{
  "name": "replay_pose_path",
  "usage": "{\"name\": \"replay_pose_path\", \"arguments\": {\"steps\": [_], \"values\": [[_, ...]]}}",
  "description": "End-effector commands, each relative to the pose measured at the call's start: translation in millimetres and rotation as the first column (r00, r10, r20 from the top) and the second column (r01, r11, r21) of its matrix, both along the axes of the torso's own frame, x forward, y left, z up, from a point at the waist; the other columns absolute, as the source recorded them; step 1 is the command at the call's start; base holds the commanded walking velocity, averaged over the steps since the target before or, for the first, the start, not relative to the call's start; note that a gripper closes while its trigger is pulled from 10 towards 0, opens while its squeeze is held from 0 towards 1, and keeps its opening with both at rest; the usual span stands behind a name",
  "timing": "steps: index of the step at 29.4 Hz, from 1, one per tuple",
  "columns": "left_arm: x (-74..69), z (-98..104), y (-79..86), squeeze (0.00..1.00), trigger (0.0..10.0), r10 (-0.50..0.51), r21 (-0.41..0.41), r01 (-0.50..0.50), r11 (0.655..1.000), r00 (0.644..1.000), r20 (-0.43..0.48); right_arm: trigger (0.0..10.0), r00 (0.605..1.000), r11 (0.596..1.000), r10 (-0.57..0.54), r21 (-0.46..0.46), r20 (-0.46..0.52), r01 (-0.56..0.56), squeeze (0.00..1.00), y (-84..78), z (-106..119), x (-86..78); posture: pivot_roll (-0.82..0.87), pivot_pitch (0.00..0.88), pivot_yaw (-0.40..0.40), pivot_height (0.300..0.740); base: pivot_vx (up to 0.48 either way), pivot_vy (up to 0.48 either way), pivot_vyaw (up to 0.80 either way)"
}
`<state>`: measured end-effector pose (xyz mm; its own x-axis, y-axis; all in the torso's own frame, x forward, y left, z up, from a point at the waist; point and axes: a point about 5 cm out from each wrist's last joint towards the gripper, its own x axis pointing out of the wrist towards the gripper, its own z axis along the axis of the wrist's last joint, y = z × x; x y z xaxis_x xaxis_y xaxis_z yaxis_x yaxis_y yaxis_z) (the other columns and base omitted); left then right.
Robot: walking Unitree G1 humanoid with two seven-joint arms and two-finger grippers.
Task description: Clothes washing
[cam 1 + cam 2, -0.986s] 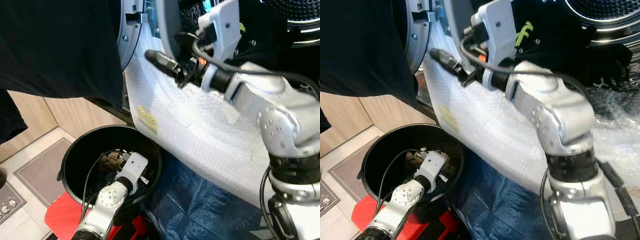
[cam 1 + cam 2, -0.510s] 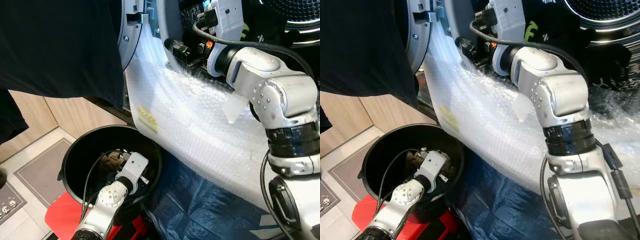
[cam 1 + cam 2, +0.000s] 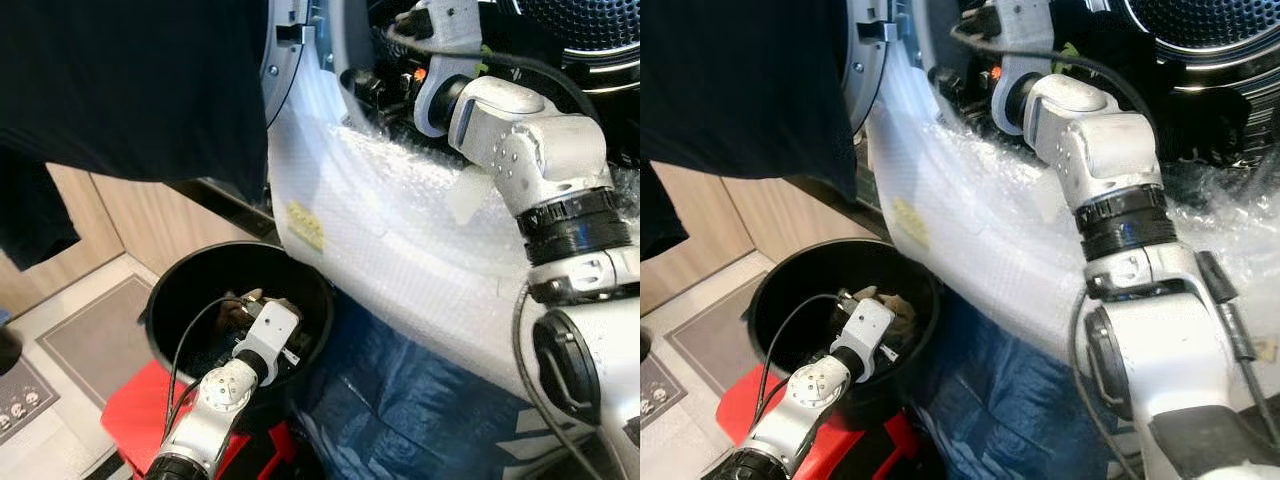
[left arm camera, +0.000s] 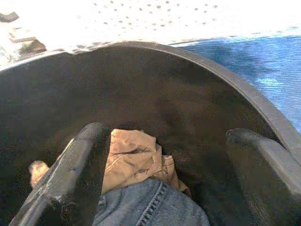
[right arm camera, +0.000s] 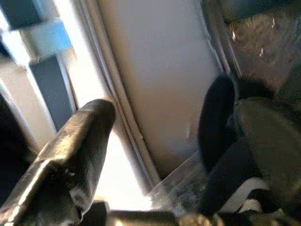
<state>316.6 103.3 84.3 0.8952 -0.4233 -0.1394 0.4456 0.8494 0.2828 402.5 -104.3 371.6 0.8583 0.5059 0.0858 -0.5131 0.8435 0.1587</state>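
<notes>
A black bucket (image 3: 165,300) stands on a red stand below the washer's open door (image 3: 400,240), which is draped in bubble wrap. My left gripper (image 4: 164,155) hangs open inside the bucket, just above a tan cloth (image 4: 134,153) and blue jeans (image 4: 150,207). My right gripper (image 3: 362,85) is raised at the inner edge of the door, by the drum mouth (image 3: 1200,40), with its fingers (image 5: 80,141) apart. Dark clothes (image 3: 1185,120) hang out of the drum beside that arm. I cannot tell whether the right gripper touches them.
A person's dark shirt (image 3: 120,90) takes up the upper left, close to the door hinge (image 3: 290,35). A red stand (image 3: 140,410) sits under the bucket. Blue sheeting (image 3: 400,400) lies below the door. A grey mat (image 3: 90,330) covers the floor at left.
My right gripper has drawn back from the left towards the drum mouth. The whole picture has shifted slightly to the right. The left gripper stays in the bucket.
</notes>
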Motion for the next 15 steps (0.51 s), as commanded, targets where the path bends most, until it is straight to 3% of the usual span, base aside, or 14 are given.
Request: {"name": "replay_pose_path", "arguments": {"steps": [1,6,10,15], "values": [[-4.4,-9,-0.9,0.00,10.0,-0.007,0.019,0.008,1.000,0.999,-0.044,10.0,0.989,0.983,-0.055,0.181,0.138,0.029,0.00,-19.3,48,-10.0,0.00,0.125,-0.077,0.740,0.000,0.000,0.00],[-4.3,-9,0.1,0.00,10.0,-0.005,0.019,0.005,1.000,0.999,-0.043,10.0,0.991,0.990,-0.066,0.133,0.117,0.050,0.00,-19.3,40,-5.6,0.00,0.129,-0.074,0.740,0.000,0.000,0.00],[-5.1,-9,1.2,0.00,10.0,-0.007,0.022,0.008,1.000,0.999,-0.045,10.0,0.990,0.990,-0.012,0.141,0.141,-0.008,0.00,-19.7,44,-7.6,0.00,0.133,-0.074,0.740,0.000,0.000,0.00],[-5.7,-9,1.4,0.00,10.0,-0.010,0.025,0.011,1.000,0.999,-0.048,10.0,0.974,0.985,-0.169,0.007,0.149,0.170,0.00,-33.3,41,0.1,0.00,0.140,-0.072,0.740,0.000,0.000,0.00]]}}
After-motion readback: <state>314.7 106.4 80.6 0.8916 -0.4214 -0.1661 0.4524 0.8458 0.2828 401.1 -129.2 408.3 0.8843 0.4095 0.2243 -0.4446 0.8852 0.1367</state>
